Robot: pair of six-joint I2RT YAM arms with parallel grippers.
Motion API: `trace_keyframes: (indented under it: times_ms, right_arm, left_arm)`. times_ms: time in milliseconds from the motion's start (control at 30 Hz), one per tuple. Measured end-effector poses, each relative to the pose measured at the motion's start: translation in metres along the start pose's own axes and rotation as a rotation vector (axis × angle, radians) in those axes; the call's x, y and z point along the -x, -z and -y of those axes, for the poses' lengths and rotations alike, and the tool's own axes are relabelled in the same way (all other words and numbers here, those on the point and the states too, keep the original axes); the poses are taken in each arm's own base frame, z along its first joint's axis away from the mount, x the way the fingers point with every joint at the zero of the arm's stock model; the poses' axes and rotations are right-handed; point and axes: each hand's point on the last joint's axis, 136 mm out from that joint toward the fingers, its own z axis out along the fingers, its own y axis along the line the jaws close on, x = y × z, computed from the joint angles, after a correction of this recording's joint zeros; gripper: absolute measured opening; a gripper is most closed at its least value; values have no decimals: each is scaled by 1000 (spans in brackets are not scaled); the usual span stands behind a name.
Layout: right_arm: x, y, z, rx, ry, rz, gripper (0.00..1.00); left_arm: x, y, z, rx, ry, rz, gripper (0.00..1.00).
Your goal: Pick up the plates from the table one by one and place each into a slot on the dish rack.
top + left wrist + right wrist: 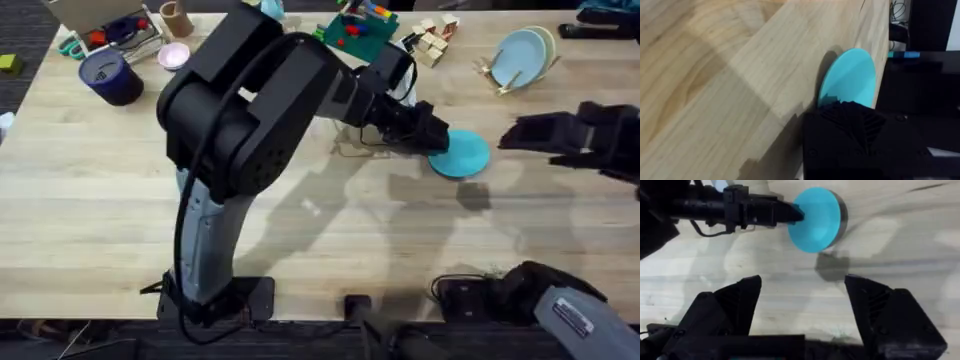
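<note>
A: Status, quick?

B: Left gripper (432,137) clenched on edge of bright teal-blue round plastic plate (462,153), mid-table (300,230), lifted and tilted. Right gripper (802,302) spread wide, nothing in it, hovering nearby.

A: Risks?

B: Only an edge pinch, so plate could swivel or slip out en route to the small light-wood peg rack (505,75) at far right. It could also catch a peg & knock the rack.

A: Count?

B: 3 plates: teal one in grasp, pale blue (520,57) + cream-yellow (548,45) already racked. 1 rack.
</note>
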Motion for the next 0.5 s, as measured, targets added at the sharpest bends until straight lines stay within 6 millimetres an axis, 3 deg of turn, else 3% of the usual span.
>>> trace_keyframes:
  times_ms: [500]
  right_arm:
    - [1, -79, 18, 106, -90, -89, 995]
  left_arm:
    - [1, -1, 0, 11, 0, 6, 40]
